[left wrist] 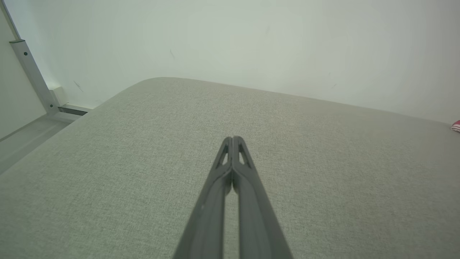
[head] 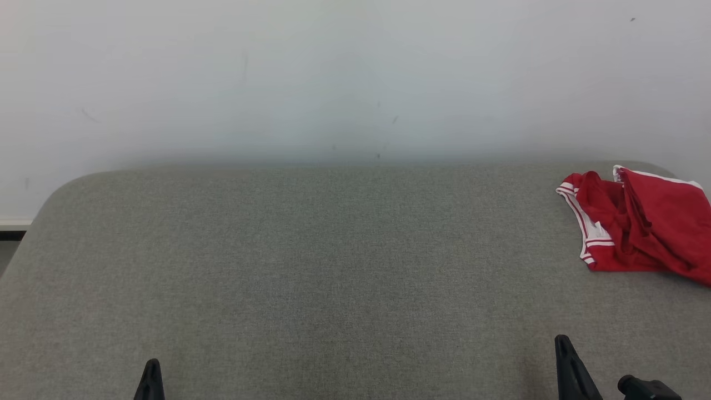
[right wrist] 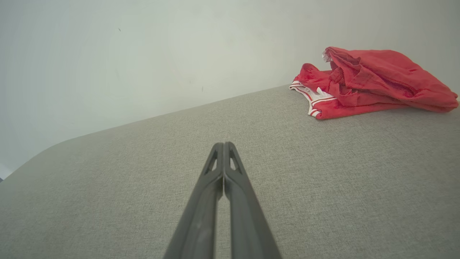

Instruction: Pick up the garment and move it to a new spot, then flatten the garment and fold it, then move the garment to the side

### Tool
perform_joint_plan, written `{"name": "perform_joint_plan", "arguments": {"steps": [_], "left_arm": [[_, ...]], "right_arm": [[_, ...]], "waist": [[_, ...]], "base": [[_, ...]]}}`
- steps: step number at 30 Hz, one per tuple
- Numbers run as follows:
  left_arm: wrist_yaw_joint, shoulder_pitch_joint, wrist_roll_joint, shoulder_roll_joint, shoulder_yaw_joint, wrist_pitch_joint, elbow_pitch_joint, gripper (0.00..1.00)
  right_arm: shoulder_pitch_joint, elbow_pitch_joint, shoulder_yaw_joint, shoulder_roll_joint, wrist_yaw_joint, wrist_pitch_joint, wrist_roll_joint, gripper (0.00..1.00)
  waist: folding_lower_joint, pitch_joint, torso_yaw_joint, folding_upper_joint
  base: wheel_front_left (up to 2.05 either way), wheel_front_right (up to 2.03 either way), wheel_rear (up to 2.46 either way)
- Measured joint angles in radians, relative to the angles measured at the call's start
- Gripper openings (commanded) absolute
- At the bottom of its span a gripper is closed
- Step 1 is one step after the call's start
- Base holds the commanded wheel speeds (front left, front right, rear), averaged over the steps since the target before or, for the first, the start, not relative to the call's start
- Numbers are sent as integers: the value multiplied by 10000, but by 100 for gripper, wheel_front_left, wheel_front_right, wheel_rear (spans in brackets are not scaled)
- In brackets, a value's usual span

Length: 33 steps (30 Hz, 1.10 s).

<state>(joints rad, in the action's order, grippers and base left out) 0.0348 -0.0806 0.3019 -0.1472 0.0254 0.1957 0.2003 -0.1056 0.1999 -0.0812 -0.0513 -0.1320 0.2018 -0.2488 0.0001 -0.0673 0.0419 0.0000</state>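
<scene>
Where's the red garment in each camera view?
Head view: red garment at the right edge, on the grey table.
Left wrist view: a sliver of it at the right edge.
Right wrist view: upper right, crumpled.
Shared landmark: the table's far edge against the white wall.

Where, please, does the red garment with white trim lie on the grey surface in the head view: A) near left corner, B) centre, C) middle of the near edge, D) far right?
D: the crumpled red garment lies at the far right of the grey fabric surface, close to its back edge.
</scene>
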Motion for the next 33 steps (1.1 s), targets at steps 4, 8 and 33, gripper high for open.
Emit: {"name": "perform_joint_plan", "arguments": {"steps": [4,8,33], "left_arm": [[-92,68,734,46,-63,-140,10,0],[-174,148,1434,102,-125,-311,21,0],[-629,684,5202,382,-527,-1202,148,0]], "right_arm": [[95,4,-6,0,0,-157,-773,0],[190,13,-17,2,0,-309,-1501,0],[802,155,-109,2,0,-1229,-5442,0]], "waist": [[0,24,-14,0],[0,48,-28,0],[0,197,-117,1]], "base": [[0,0,0],[0,0,0],[0,0,0]]}}
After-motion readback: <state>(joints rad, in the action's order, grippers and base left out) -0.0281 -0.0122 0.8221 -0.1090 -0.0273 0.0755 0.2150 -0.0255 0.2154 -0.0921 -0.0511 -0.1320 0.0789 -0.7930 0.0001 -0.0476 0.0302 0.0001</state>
